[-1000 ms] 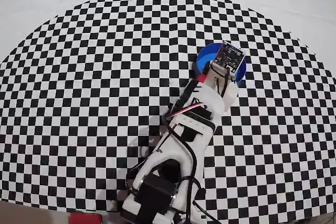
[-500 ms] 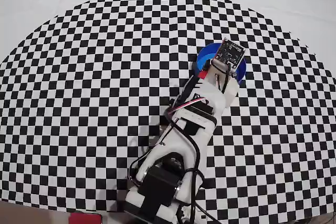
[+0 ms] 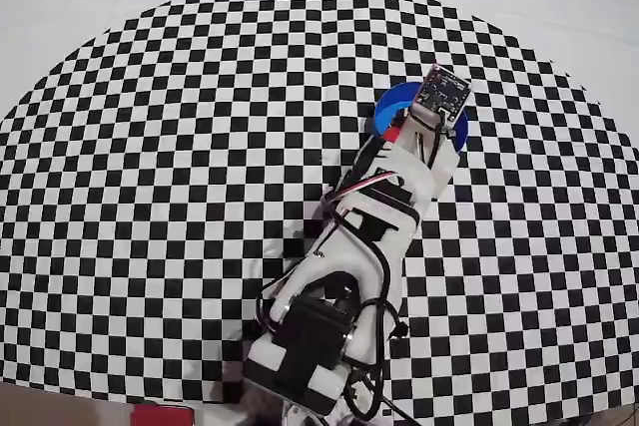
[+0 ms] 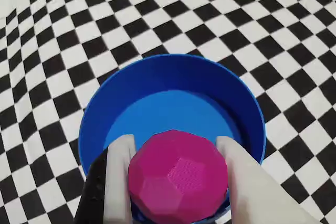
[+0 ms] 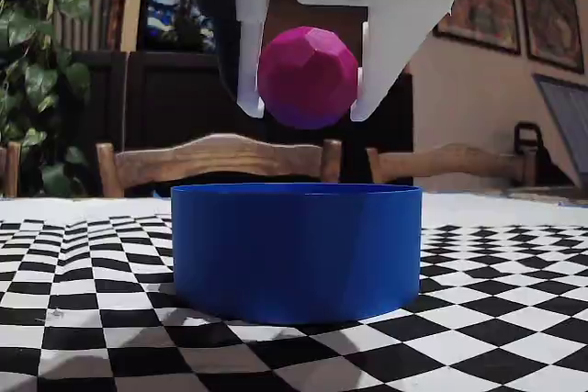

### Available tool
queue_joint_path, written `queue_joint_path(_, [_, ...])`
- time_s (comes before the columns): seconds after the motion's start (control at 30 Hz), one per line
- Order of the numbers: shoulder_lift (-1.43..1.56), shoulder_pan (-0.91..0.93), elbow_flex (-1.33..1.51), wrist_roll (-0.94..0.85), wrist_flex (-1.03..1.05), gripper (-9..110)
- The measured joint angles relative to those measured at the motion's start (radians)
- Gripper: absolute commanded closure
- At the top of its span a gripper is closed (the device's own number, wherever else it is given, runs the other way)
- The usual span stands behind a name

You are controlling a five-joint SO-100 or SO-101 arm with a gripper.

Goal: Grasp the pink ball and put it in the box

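The pink ball (image 5: 307, 76), a faceted magenta sphere, is clamped between the two white fingers of my gripper (image 5: 308, 109) and hangs directly above the box (image 5: 296, 250), a round blue container on the checkered table. In the wrist view the pink ball (image 4: 177, 177) fills the gap between my fingers (image 4: 119, 179), with the blue floor of the box (image 4: 170, 114) right behind it. From overhead my arm covers most of the box (image 3: 390, 104), and the ball is hidden there under the wrist.
A black-and-white checkered mat (image 3: 180, 167) covers the table. Wooden chairs (image 5: 216, 161) and a dark cabinet stand behind the table in the fixed view. My arm's base (image 3: 315, 346) sits at the near edge in the overhead view.
My arm has reached slightly farther over the box, the wrist shifting a little up and right in the overhead view. The grip is unchanged.
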Motion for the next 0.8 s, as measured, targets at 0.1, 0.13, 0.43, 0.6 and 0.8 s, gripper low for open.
queue_joint_path(0.1, [-0.023,0.000,-0.023,0.000,0.000,101])
queue_joint_path(0.13, [-0.028,0.000,-0.028,0.000,0.000,101])
queue_joint_path(0.43, [-0.074,0.000,-0.052,0.000,0.000,101])
queue_joint_path(0.6, [-0.117,0.000,-0.092,0.000,0.000,101])
queue_joint_path(0.8, [-0.161,0.000,-0.138,0.000,0.000,101])
